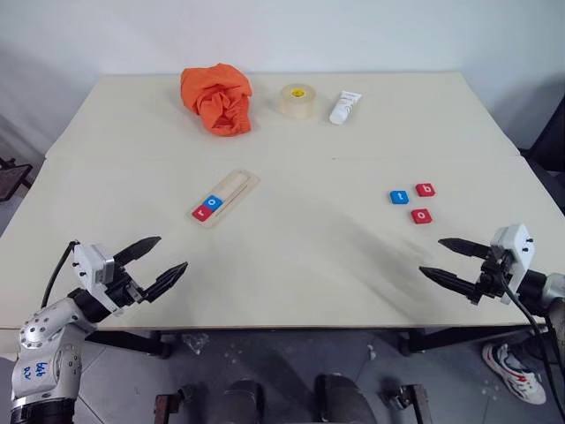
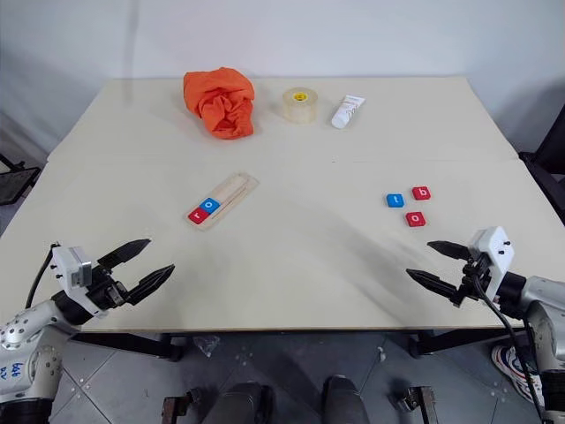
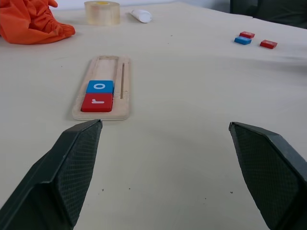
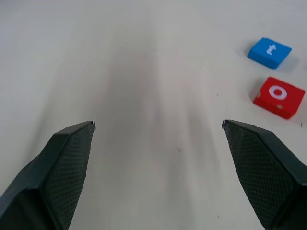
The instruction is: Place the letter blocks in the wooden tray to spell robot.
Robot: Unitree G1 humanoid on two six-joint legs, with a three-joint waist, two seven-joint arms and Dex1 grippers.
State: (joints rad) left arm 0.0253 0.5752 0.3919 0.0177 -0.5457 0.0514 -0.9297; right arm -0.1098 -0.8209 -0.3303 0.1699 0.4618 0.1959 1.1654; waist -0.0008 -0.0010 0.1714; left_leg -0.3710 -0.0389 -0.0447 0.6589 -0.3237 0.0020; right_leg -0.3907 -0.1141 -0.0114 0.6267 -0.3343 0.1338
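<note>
With r and o seated at the tray's (image 1: 231, 193) near end and b (image 1: 425, 189), t (image 1: 399, 197), o (image 1: 422, 215) loose near the wide-open, empty right claw (image 1: 450, 261), grabbing the red o before b would probably misspell; left claw (image 1: 155, 264) also gapes empty.

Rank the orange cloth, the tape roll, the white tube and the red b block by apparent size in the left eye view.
1. orange cloth
2. tape roll
3. white tube, close to the tape roll, so that order is unsure
4. red b block, smallest, though nearer the camera
</note>
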